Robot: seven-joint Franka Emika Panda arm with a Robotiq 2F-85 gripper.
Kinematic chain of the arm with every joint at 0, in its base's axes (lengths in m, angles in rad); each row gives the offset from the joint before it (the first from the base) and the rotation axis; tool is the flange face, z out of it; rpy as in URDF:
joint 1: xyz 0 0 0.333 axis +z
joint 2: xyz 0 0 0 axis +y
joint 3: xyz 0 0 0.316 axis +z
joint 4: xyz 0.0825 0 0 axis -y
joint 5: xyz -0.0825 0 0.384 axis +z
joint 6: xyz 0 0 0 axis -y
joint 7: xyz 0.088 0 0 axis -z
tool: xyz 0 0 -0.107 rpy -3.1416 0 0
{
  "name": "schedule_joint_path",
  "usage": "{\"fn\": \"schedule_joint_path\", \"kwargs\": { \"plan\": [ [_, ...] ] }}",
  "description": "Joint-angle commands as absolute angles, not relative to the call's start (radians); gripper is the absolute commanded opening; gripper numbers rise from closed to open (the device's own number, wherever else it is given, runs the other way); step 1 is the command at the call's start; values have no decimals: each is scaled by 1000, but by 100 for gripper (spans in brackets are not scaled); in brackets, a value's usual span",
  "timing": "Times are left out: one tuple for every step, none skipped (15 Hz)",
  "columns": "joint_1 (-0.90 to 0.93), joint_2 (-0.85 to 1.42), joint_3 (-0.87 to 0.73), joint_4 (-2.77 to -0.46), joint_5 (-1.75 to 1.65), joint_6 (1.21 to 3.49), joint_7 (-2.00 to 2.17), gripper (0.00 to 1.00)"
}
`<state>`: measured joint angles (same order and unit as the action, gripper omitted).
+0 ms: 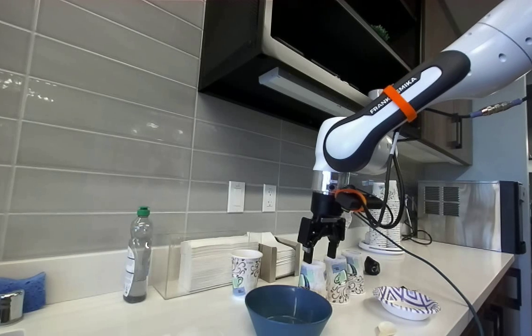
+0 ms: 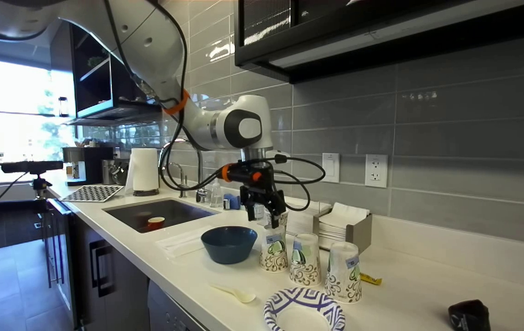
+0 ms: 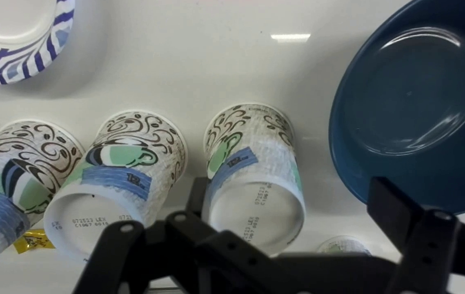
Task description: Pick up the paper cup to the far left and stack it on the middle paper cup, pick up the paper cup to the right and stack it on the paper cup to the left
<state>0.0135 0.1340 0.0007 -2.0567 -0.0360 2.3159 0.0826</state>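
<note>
The bowl-side paper cup [image 3: 252,151], the middle paper cup [image 2: 305,259] and the outer paper cup [image 2: 343,273] stand mouth down in a row on the white desk [image 2: 427,276], each just beside the next, closed bases turned up. The tool [image 3: 288,192] points down at the bowl-side paper cup, its fingers [image 3: 393,210] spread wide and holding nothing. In the wrist view that cup shows between them, much closer to one finger than to its partner; the closer finger lines up with the gap toward the middle paper cup, while its partner overlaps the edge of the blue bowl [image 2: 228,250]. In both exterior views the fingertips are near the level of the cup's base; whether either touches it, I cannot tell. A paper bowl [image 2: 308,296] with a purple and white zigzag rim sits near the outer paper cup, and a cream-coloured spoon [image 2: 243,295] lies between it and the blue bowl. A yellow packet [image 2: 371,278] shows just behind the outer paper cup. In an exterior view, an upright paper cup [image 1: 245,273] stands in front of white napkins [image 1: 209,266], with a green-capped soap bottle [image 1: 138,259] and a blue sponge [image 1: 34,291] farther along the backsplash [image 1: 102,186].
</note>
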Motion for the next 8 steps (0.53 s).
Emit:
{"fn": "schedule_joint_path", "kwargs": {
  "plan": [
    [10, 181, 1, -2007, -17, 2324, 71, 100],
    [9, 186, 2, -2000, -11, 2324, 67, 100],
    [9, 193, 1, -1993, -15, 2323, 69, 100],
    [8, 198, 1, -1987, -15, 2322, 69, 100],
    [9, 203, 0, -1981, -19, 2321, 70, 100],
    [9, 208, -1, -1976, -19, 2320, 70, 98],
    [8, 213, -1, -1971, -19, 2319, 70, 95],
    [8, 216, -2, -1967, -20, 2317, 71, 90]
  ]
}}
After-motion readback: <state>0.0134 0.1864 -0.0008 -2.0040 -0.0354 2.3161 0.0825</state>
